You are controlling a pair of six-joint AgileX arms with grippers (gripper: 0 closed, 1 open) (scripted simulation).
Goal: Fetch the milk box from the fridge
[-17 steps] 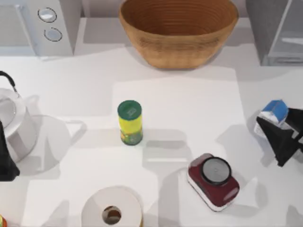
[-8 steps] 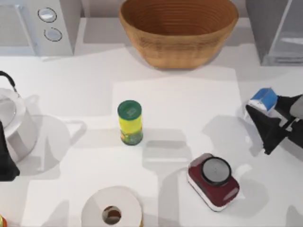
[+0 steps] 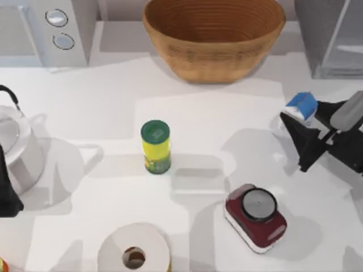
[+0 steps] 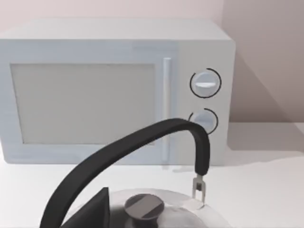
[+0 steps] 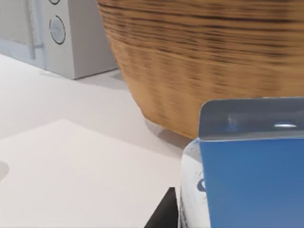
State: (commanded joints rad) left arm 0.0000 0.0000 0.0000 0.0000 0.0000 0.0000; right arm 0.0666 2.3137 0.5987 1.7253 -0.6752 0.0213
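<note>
The right pincer (image 3: 298,122) was pinching the milk box (image 3: 301,106) above the right side of the counter (image 3: 227,119), with the carton well clear of the fridge (image 3: 332,37) that stood at the far right corner. The grip seemed to sit low on the carton's white sides, which left the blue top free; that was probably why the right wrist view had the blue face of the milk box (image 5: 251,175) so close in front of it, with the wicker basket (image 5: 209,61) beyond. The carton appeared lifted off the counter rather than resting on it, judging by the shadow thrown to its left, which would suit carrying it over the other things without knocking them.

The open patch of counter left of the pincer looked like the likely place to set it down. The yellow can (image 3: 155,146), the dark red scale (image 3: 255,217) and the paper roll (image 3: 135,252) stood nearer the middle and near edge, all well apart from the carton.

The left arm (image 3: 7,192) sat parked at the left edge beside the kettle (image 3: 14,144), and I could not tell how its pincer stood. Its wrist camera looked over the kettle (image 4: 142,204) at the microwave (image 4: 114,90).
</note>
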